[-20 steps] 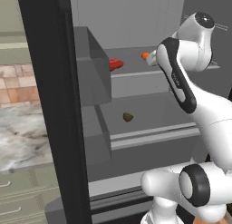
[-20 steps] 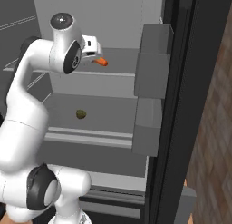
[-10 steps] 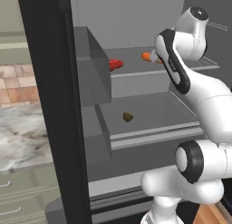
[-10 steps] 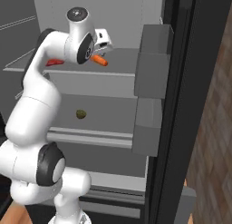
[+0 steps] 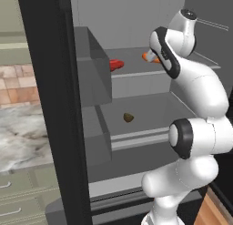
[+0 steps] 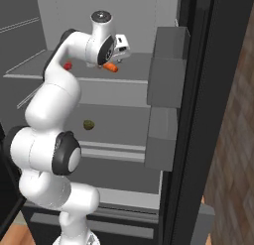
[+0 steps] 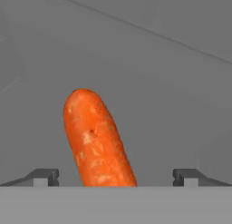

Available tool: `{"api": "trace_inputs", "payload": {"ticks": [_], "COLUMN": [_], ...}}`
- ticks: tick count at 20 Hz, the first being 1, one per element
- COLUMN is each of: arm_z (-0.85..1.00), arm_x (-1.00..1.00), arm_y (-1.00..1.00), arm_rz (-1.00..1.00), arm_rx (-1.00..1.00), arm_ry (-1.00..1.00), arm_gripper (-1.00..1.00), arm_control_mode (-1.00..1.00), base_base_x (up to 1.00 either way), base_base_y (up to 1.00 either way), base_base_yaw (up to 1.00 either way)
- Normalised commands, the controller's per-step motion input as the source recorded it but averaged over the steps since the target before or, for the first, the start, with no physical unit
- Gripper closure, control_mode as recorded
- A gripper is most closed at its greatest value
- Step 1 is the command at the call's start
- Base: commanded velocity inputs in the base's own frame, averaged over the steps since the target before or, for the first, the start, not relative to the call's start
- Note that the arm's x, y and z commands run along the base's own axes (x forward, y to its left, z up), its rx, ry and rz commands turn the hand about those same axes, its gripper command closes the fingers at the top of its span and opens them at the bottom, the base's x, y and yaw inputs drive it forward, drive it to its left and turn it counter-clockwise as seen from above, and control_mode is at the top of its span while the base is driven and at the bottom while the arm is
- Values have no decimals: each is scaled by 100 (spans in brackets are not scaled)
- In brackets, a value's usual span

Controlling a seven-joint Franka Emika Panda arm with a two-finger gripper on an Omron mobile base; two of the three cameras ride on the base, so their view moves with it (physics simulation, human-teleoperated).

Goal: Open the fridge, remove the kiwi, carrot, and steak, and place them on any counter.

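Fridge (image 5: 50,83) open. Upper shelf: steak (image 5: 116,63), carrot (image 7: 97,139). Lower shelf: kiwi (image 5: 128,117). Gripper (image 7: 115,175) spread wide, astride carrot, nothing gripped.

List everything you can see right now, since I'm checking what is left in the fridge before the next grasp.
fridge: one, black outside, light grey inside, doors open.
door bins: grey, stacked on the inner side of each open door.
carrot: one, bright orange, upper shelf, lying between the open fingertips, not gripped.
steak: one, bright red, upper shelf, left of the carrot.
kiwi: one, olive-brown, alone on the lower shelf.
counter: grey-white marbled, left of the fridge, over green drawers.
arm: one, white with dark joints, reaching onto the upper shelf.
pincer: one, open around the carrot.
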Motion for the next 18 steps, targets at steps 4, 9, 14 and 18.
{"api": "trace_inputs", "payload": {"ticks": [4, 9, 14, 18], "arm_z": [-20, -20, -14, 0], "arm_x": [53, 13, 0, 0], "arm_y": [0, 0, 0, 0], "arm_rz": [4, 3, 0, 0], "arm_rx": [0, 0, 0, 0], "arm_ry": [15, 10, 2, 0], "arm_gripper": [-100, -100, 100, 100], "arm_control_mode": [-100, -100, -100, -100], "base_base_x": [0, 0, 0, 0], "base_base_y": [0, 0, 0, 0], "base_base_yaw": [0, 0, 0, 0]}}
